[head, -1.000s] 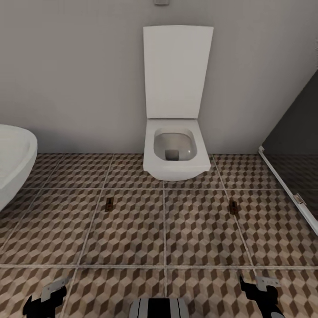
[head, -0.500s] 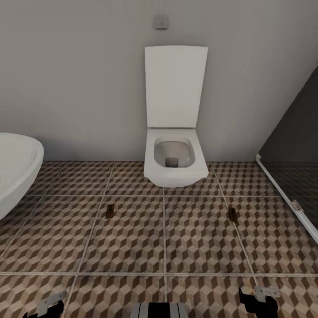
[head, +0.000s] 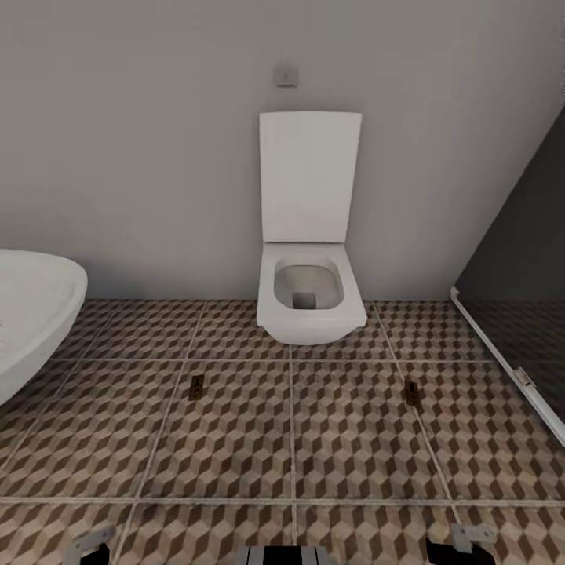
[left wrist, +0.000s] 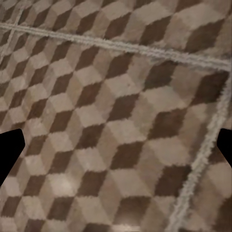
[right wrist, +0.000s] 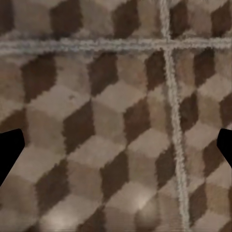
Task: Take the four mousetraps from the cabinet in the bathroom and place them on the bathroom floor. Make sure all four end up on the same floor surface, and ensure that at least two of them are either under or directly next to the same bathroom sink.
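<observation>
Two mousetraps [head: 196, 387] [head: 411, 391] are seen lying flat on the tiled floor [head: 345, 439], either side of the toilet [head: 309, 302], well apart; both grippers [head: 90, 543] [head: 468, 540] are spread open, nothing held; the sink is in view at the left, and more traps are to be fetched.

Little of the robot's own body shows. In the head view, at about six o'clock, a grey trunk part [head: 286, 555] with dark vertical stripes peeks over the lower edge. At about seven o'clock sits a pale grey angled metal bracket on the left arm [head: 88, 543], with black housing beneath it. At about five o'clock the right arm [head: 463, 546] carries a matching light grey bracket on a black, blocky body. In each wrist view, matt black fingertips [left wrist: 8, 152] [right wrist: 9, 150] jut in from the side edges as plain dark wedges.
</observation>
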Motion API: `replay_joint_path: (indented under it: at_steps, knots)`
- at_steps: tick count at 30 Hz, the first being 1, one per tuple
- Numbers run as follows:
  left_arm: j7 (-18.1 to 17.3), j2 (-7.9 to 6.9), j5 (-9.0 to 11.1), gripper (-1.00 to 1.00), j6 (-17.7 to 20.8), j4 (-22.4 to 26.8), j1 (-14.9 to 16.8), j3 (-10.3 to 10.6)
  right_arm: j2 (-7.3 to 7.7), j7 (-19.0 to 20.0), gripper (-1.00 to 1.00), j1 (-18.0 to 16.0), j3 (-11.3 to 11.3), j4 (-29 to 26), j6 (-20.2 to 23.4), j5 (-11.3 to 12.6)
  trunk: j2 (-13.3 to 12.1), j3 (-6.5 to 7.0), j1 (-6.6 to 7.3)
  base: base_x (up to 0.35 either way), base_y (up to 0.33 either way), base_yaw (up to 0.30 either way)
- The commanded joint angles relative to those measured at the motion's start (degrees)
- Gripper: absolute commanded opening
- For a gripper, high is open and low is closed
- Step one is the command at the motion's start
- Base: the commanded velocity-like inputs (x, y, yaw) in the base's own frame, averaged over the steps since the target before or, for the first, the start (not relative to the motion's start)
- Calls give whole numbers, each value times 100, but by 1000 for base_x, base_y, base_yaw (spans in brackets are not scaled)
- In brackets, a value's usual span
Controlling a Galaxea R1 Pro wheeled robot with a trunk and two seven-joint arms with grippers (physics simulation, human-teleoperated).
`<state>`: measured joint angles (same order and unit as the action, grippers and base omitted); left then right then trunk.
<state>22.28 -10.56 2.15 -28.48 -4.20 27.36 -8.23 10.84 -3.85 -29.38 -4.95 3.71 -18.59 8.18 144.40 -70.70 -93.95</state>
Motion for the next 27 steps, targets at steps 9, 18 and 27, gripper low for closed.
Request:
replay_joint_path:
  at_steps: [9,18,27]
  knots:
    - [-21,-35,260,100,-23,-28,3,-21,-3,-5,100,-7,-50,25,47,5,-10,196,24,0,0,0]
    - [-300,-60,388,100,68,-33,-12,-17,-12,-54,100,-7,-44,25,71,0,-22,395,47,0,0,0]
    - [-1018,-91,413,100,987,-16,-15,-20,-35,-39,100,-7,-43,32,334,-1,-34,595,71,0,0,0]
